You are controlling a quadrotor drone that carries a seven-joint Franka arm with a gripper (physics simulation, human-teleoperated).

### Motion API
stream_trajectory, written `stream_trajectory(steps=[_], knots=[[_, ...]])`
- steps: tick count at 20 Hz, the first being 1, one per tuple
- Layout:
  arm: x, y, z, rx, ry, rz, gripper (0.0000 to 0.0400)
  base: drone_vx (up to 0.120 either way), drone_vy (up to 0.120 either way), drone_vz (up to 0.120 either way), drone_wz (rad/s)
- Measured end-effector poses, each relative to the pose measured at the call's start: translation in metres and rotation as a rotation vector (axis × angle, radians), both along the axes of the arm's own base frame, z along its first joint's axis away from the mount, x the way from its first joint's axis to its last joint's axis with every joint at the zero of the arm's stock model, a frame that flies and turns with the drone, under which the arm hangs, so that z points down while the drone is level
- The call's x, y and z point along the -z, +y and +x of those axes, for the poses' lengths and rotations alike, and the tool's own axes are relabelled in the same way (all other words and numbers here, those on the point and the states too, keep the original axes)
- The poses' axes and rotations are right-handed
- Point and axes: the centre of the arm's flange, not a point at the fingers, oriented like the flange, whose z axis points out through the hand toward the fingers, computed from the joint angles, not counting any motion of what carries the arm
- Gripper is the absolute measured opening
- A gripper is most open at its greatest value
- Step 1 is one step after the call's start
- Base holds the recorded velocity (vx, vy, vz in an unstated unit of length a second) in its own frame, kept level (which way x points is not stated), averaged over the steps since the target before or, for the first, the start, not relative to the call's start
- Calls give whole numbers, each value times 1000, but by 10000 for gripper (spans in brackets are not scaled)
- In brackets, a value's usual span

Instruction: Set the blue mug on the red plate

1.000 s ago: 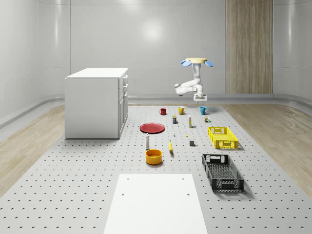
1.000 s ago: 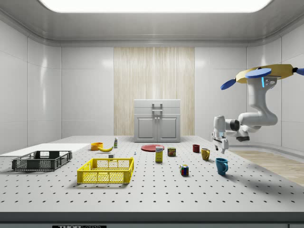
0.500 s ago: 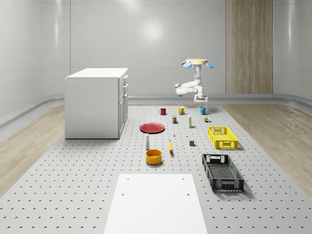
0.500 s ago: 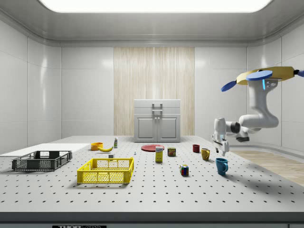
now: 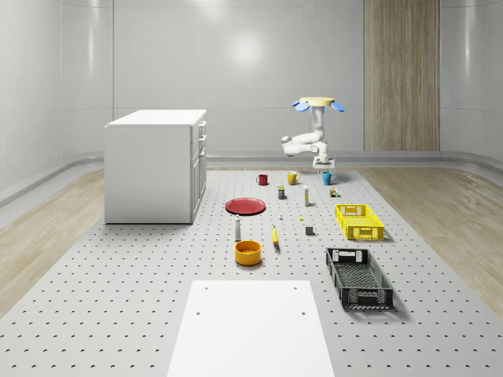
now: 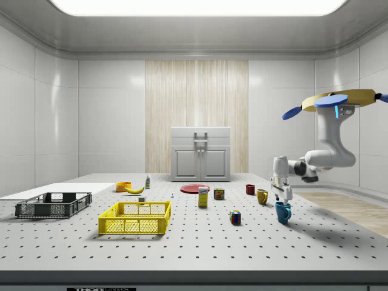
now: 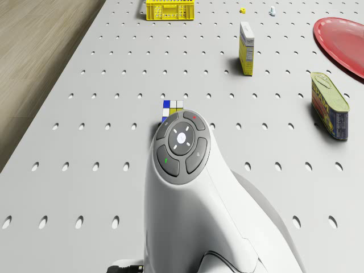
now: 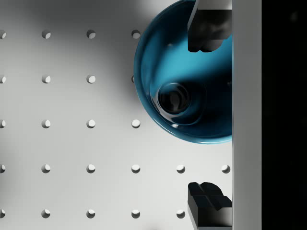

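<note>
The blue mug (image 5: 327, 178) stands upright on the perforated table (image 5: 141, 298), near its far end; the side view has this mug (image 6: 282, 212) at its right. The red plate (image 5: 246, 206) lies flat well apart from it, toward the whole-scene view's left. The drone (image 5: 318, 102) hovers above the table's far end, arm bent down. My gripper (image 6: 282, 199) hangs just above the mug's rim and is open. In the wrist view one finger (image 8: 206, 28) is over the mug's (image 8: 182, 72) inside and the other stands outside it over the table.
A yellow mug (image 5: 292, 177) and a red mug (image 5: 262, 179) stand beside the blue one. A colour cube (image 7: 172, 105), a box (image 7: 246, 48) and a can (image 7: 330, 104) lie between mug and plate. Yellow crate (image 5: 358, 221), black crate (image 5: 358, 276) and white cabinet (image 5: 157, 165) stand nearer.
The gripper has come down from well above the blue mug to just over its rim. The drone has sunk slightly with it. The mug has not moved.
</note>
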Motion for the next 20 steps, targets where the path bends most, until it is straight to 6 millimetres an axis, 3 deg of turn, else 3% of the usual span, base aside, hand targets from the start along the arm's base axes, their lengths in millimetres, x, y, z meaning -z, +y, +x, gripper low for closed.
stream_trajectory(steps=[20], knots=[[-16,8,8,0,0,0,400,0,0,0,0]])
